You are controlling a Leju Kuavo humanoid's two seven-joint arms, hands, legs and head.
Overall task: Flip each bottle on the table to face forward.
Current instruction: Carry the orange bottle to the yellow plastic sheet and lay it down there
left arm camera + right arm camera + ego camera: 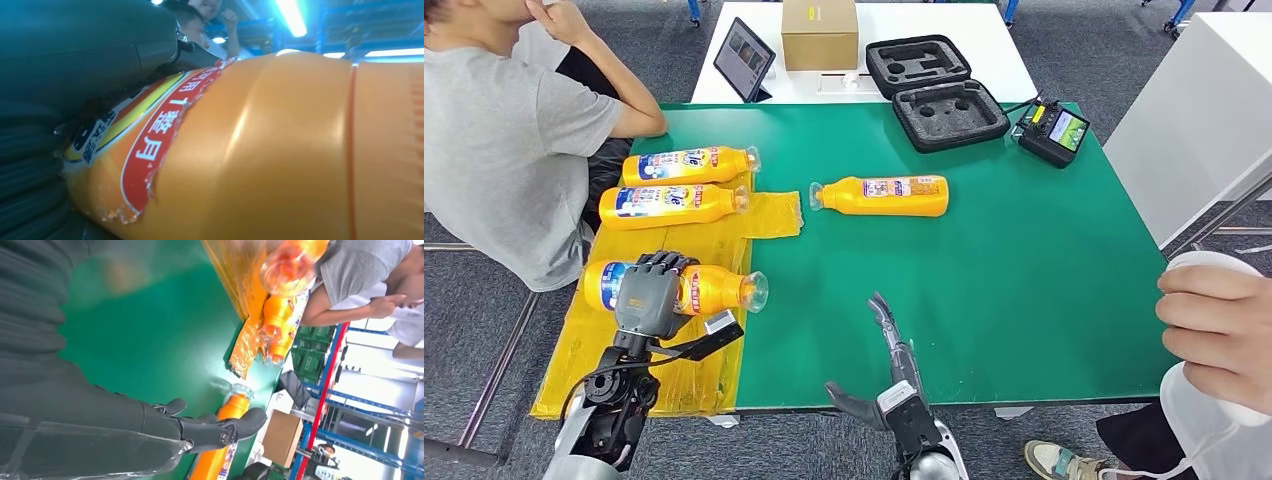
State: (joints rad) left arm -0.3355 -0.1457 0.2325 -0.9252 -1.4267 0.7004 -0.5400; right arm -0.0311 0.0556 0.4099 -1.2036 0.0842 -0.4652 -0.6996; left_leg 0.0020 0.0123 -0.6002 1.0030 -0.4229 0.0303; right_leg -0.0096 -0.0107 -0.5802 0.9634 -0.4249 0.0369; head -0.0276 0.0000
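Several orange bottles lie on their sides. The nearest bottle (714,288) is held up above a yellow sheet (589,345), cap to the right, and my left hand (652,292) grips it from above around its labelled middle. In the left wrist view that bottle (280,150) presses right against the hand, its red label edge showing. Two more bottles (686,164) (669,203) lie side by side further back on the sheet. A lone bottle (884,195) lies on the bare green table (1024,260), cap to the left. My right hand (889,345) hovers open at the table's front edge, fingers (200,427) extended.
A person in a grey shirt (504,140) sits at the left edge, an arm on the table. Another person's hand (1214,330) comes in at the right. At the back stand a tablet (744,58), a cardboard box (819,33), a black foam case (934,90) and a controller (1052,130).
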